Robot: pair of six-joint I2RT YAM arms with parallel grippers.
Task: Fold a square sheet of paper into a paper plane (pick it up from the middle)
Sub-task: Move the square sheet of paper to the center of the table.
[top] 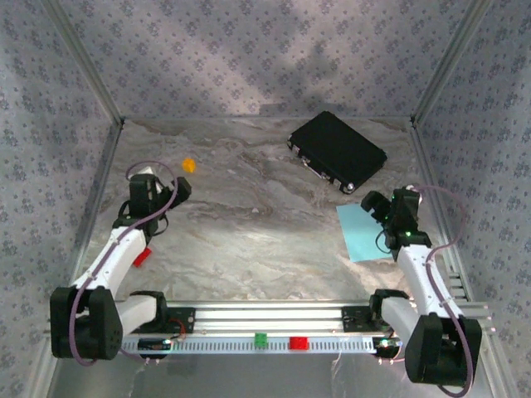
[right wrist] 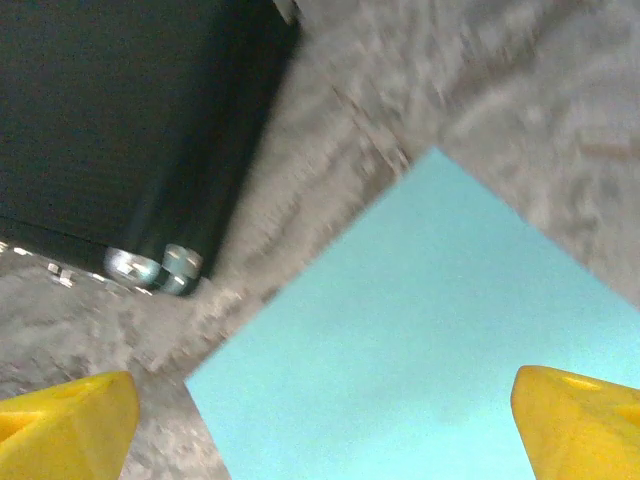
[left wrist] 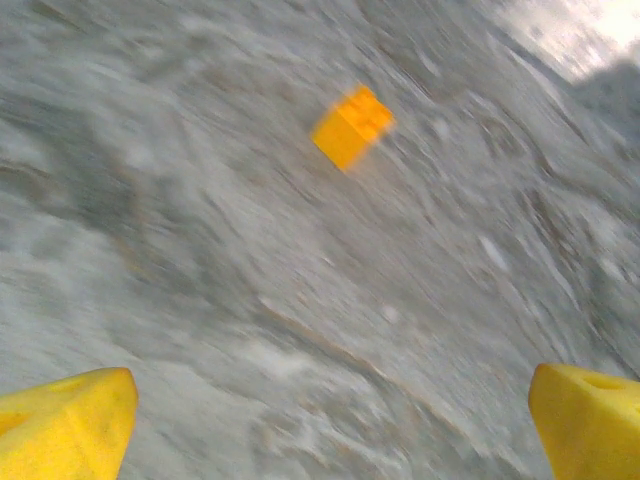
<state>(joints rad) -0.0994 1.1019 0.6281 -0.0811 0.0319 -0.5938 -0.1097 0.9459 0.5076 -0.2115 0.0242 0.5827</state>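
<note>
The square sheet of paper [top: 358, 233] is light blue and lies flat and uncreased on the marbled table, at the right, just in front of the black case. My right gripper [top: 376, 204] hovers over its far corner, open. In the right wrist view the sheet [right wrist: 420, 340] spreads under the gap of the right gripper [right wrist: 322, 425], with nothing between the yellow fingertips [right wrist: 65, 425]. My left gripper [top: 179, 189] is open at the left over bare table; its wrist view is blurred, and the left gripper [left wrist: 328, 425] holds nothing. The paper plane is out of view.
A black rectangular case [top: 336, 150] lies at the back right, its corner [right wrist: 120, 120] close to the sheet. A tiny orange cube [top: 189, 165] sits just beyond the left gripper, and appears as a blurred orange cube [left wrist: 352, 126] in the left wrist view. Patterned walls enclose the table.
</note>
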